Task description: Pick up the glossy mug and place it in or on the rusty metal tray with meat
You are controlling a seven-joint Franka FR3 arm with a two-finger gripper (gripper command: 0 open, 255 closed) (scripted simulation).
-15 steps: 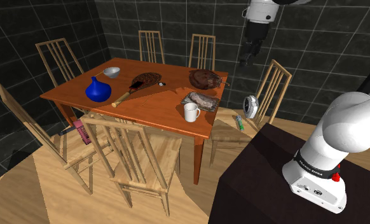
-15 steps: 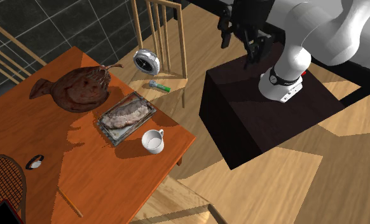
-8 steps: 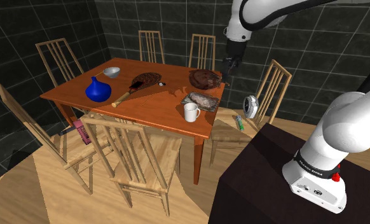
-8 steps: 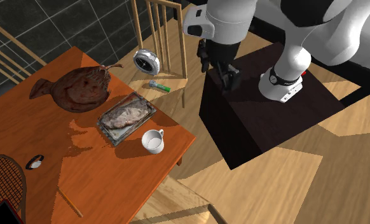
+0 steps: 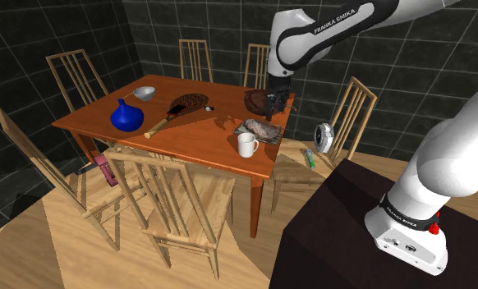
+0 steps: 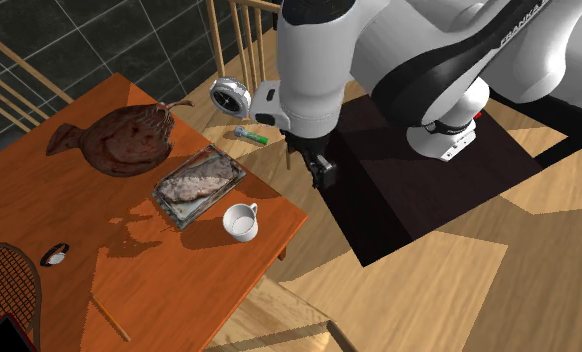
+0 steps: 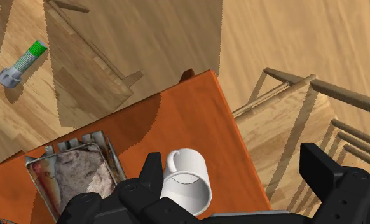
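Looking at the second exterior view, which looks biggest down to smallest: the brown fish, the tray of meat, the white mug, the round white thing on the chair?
1. Brown fish
2. Tray of meat
3. White mug and round white thing: they look about alike, and the latter sits lower, farther from the camera, so I leave them unranked.

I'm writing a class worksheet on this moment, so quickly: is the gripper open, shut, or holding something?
Gripper: open, holding nothing; the white mug stands untouched on the table.
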